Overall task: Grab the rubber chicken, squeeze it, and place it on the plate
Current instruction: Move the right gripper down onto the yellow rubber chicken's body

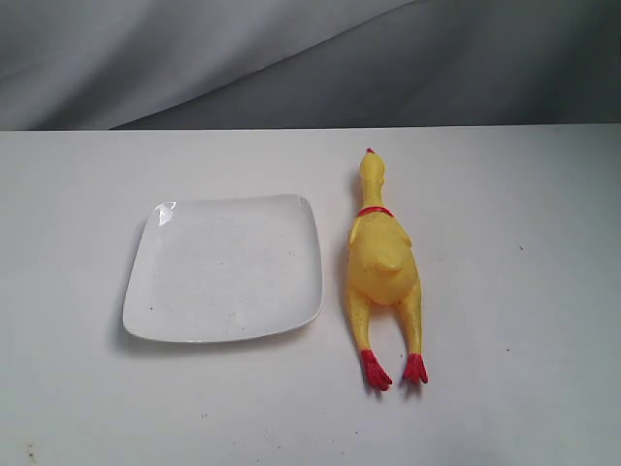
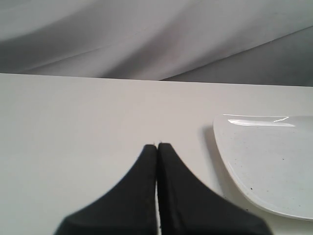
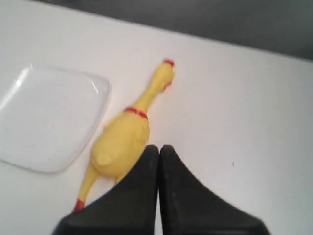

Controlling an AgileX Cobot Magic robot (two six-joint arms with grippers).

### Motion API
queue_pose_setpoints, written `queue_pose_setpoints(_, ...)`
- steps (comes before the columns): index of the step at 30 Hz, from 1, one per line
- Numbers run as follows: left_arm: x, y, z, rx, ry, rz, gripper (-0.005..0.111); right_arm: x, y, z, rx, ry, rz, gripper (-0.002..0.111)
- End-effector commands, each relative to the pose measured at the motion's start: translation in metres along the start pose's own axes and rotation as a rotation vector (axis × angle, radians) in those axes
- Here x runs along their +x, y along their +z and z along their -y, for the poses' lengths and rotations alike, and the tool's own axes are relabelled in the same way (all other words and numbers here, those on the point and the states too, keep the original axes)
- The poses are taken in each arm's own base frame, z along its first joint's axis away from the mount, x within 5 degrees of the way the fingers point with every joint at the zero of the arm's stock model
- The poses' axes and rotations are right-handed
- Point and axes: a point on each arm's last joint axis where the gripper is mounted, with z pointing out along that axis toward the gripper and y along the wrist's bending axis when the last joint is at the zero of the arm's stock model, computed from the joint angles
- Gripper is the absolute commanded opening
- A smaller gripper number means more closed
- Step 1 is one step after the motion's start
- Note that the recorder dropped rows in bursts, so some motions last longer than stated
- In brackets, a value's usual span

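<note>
Grey draped cloth [image 1: 291, 58] hangs behind a matte white counter [image 1: 505, 408], and on my exterior feed both task items lie on that surface. The rubber chicken [image 1: 383, 267] lies flat on the counter just right of the plate [image 1: 228, 272], with a narrow strip of counter between them. Its head points to the far side and its feet to the near side.

From the right wrist camera, the right gripper [image 3: 159, 147] has its two black fingers pressed together, tip to tip, with nothing between them. The tips line up over the edge of the chicken's [image 3: 122, 142] plump lower body. I cannot tell from this feed whether they touch it. The plate [image 3: 44, 117] sits on the chicken's other side.

The left gripper [image 2: 157, 146] is likewise closed tight and empty. It is over bare counter, with the plate's [image 2: 274, 166] edge near it.

The chicken is glossy yellow rubber with a fat body narrowing to a thin neck. It has a red collar band, a red beak tip and long legs ending in red feet. The plate is shallow, glazed white and square with rounded corners, and light glints along its far rim.
</note>
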Motion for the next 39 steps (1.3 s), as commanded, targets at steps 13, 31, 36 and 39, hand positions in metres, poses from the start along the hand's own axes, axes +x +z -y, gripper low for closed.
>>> queue_pose_setpoints(13,0.001,0.000,0.000,0.000,-0.004,0.001,0.001,0.077,0.178,-0.048,-0.127,-0.245,-0.385,0.052)
queue_pose_setpoints(31,0.001,0.000,0.000,0.000,-0.004,0.001,0.001,0.127,0.258,-0.065,-0.054,-0.236,-0.524,0.053)
queue_pose_setpoints(36,0.001,0.000,0.000,0.000,-0.004,0.001,0.001,0.134,0.269,-0.063,-0.043,-0.224,-0.521,0.052)
queue_pose_setpoints(39,0.001,0.000,0.000,0.000,-0.004,0.001,0.001,0.138,0.275,-0.062,-0.040,-0.223,-0.527,0.045)
